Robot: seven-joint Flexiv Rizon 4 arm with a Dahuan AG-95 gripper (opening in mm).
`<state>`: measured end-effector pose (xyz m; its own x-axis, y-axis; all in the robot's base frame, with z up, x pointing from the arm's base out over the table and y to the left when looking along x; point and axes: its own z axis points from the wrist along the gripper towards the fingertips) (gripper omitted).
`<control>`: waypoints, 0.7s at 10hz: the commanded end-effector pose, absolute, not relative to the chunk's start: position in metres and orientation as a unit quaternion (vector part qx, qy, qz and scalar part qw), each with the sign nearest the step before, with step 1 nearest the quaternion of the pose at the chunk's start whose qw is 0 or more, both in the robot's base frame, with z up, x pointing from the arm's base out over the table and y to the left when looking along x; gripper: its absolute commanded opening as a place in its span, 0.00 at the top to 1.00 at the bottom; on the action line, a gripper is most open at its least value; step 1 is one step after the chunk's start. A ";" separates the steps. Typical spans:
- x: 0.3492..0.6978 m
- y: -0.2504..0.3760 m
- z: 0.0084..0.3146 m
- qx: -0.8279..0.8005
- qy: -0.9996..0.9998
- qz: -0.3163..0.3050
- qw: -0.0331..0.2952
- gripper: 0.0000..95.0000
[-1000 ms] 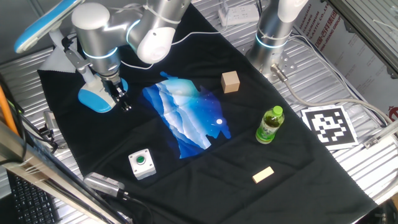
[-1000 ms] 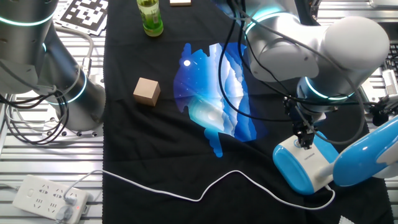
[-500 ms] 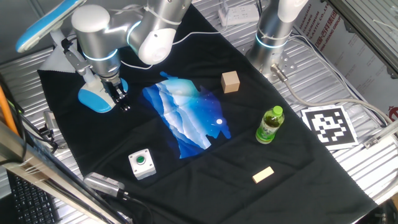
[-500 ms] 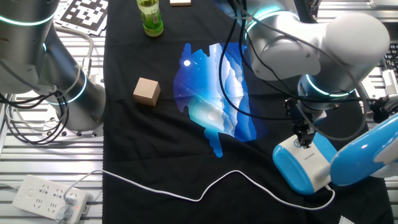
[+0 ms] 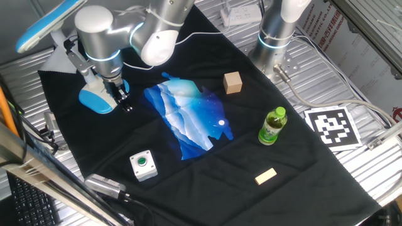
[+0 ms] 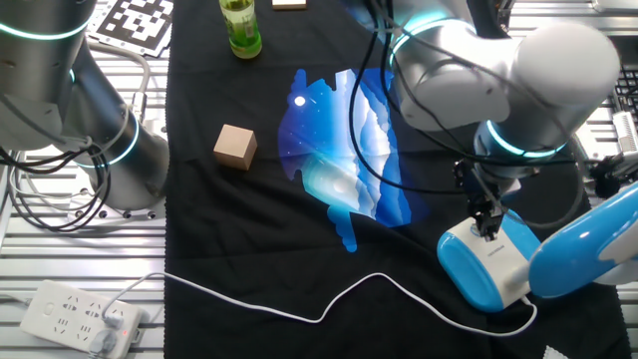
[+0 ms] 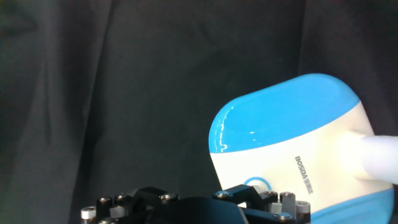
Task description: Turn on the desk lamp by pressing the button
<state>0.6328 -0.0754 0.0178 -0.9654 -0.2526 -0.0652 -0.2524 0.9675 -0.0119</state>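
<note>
The desk lamp has a light-blue and white oval base (image 5: 94, 100) at the cloth's far left, also seen in the other fixed view (image 6: 485, 267) and the hand view (image 7: 292, 134). Its long blue-edged head (image 5: 45, 25) hangs over the corner. The button (image 7: 257, 184) shows only as a thin ring on the white top, partly hidden behind the hand's dark body. My gripper (image 5: 122, 100) points down at the base's near end, and its tips (image 6: 486, 229) are at the white top. No view shows a gap or contact between the fingertips.
A green push-button in a white box (image 5: 143, 164), a wooden cube (image 5: 232, 82), a green bottle (image 5: 272, 125) and a small wooden block (image 5: 266, 176) lie on the black cloth around a blue patterned sheet (image 5: 188, 116). A second arm's base (image 5: 276, 37) stands behind. The lamp's white cable (image 6: 329, 304) crosses the cloth.
The gripper has barely shifted over the lamp base. The lamp head has swayed slightly. Everything else is unmoved.
</note>
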 end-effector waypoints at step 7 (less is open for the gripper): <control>0.641 -0.053 0.054 -0.112 0.994 -0.011 0.007 0.00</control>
<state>0.6420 -0.0524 0.0543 -0.9749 -0.2224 -0.0091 -0.2222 0.9749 -0.0139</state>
